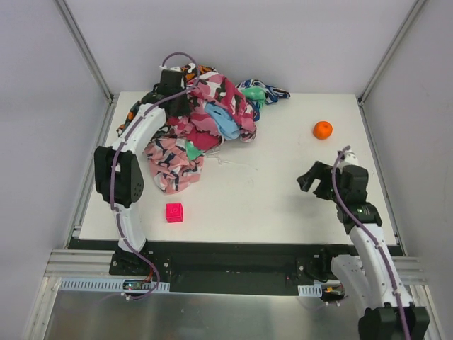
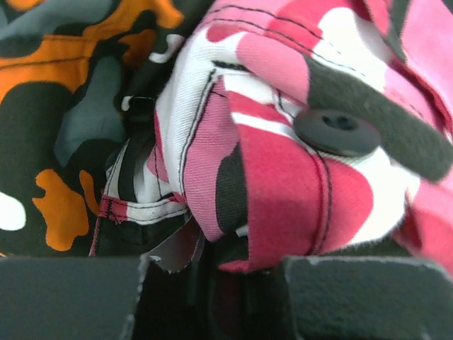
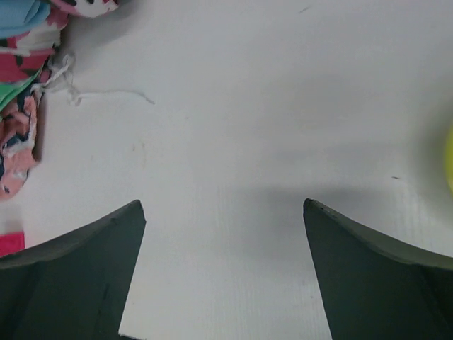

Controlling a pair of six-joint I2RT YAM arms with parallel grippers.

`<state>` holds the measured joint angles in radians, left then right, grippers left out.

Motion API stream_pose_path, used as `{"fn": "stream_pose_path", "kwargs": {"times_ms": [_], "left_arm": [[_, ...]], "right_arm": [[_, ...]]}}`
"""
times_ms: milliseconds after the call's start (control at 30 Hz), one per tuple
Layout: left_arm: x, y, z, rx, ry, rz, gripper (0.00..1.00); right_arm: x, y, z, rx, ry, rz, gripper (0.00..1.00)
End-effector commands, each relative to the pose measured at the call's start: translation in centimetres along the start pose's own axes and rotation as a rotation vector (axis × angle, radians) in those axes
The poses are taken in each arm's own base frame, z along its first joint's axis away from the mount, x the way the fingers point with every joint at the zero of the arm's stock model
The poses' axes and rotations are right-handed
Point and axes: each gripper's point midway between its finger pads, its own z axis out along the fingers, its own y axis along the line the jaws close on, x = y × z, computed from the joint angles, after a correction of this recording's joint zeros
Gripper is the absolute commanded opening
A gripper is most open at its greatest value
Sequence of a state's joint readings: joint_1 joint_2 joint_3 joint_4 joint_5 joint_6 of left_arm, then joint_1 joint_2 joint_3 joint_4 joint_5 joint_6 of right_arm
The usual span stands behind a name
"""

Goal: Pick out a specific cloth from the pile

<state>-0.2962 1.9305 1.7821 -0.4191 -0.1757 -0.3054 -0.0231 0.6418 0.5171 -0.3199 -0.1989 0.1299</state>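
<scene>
Found the heaped pile (image 1: 177, 166) of bright camouflage cloths upper left, plain light-blue soft cloth (image 1: 226, 126) showing on its right. Saw black left gripper (image 2: 212, 297) closed on pink camouflage (image 2: 283, 177), right gripper (image 3: 223, 269) wide and empty. Judged reaching; needed shifting onto blue.

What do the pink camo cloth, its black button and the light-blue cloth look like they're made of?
The pink camouflage cloth looks like matte woven cotton twill: fine diagonal ribs and dark stitched seams show. Its black button seems hard plastic, faintly glossy, with sewing holes. The light-blue cloth looks soft and unpatterned; its weave is too small to tell.
</scene>
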Motion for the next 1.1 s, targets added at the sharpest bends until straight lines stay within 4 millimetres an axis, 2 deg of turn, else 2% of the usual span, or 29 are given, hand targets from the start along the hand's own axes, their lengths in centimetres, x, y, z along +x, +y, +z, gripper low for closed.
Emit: {"fn": "stream_pose_path", "kwargs": {"times_ms": [0,100,233,267,433,533,633,733,833,933,1000,1067], "left_arm": [[3.0,3.3,3.0,0.030,0.148,-0.204,0.04],[5.3,2.8,4.1,0.073,0.233,-0.212,0.05],[6.4,2.9,4.5,0.077,0.269,-0.207,0.10],[6.6,3.0,4.5,0.070,0.269,-0.203,0.11],[7.2,3.5,4.2,0.059,0.283,-0.188,0.26],[7.4,3.6,3.9,0.060,0.288,-0.185,0.29],[7.7,3.5,3.5,0.074,0.298,-0.179,0.31],[7.9,3.6,3.1,0.072,0.298,-0.178,0.34],[7.9,3.6,2.9,0.072,0.298,-0.175,0.37],[8.2,3.5,2.7,0.082,0.307,-0.176,0.41],[8.3,3.4,2.4,0.093,0.310,-0.174,0.44],[8.5,3.4,2.2,0.094,0.316,-0.172,0.45]], "right_arm": [[-3.2,7.3,1.2,-0.194,-0.044,-0.146,0.96],[-4.4,12.1,2.5,-0.277,-0.028,-0.180,0.96],[-5.4,19.0,4.7,-0.392,-0.031,-0.177,0.96],[-4.8,20.3,6.1,-0.391,-0.018,-0.176,0.96],[-4.1,27.3,9.8,-0.457,0.019,-0.116,0.96],[-3.0,29.3,12.8,-0.444,0.056,-0.046,0.96],[-3.1,29.6,16.0,-0.372,0.014,0.026,0.97],[-3.3,30.3,18.2,-0.344,-0.011,0.088,0.98],[-3.1,30.9,19.4,-0.337,-0.014,0.128,0.97],[-2.5,31.6,20.1,-0.348,-0.011,0.132,0.84],[-2.3,32.0,20.1,-0.360,-0.007,0.142,0.68],[-2.4,32.4,19.8,-0.382,-0.009,0.154,0.46]]}}
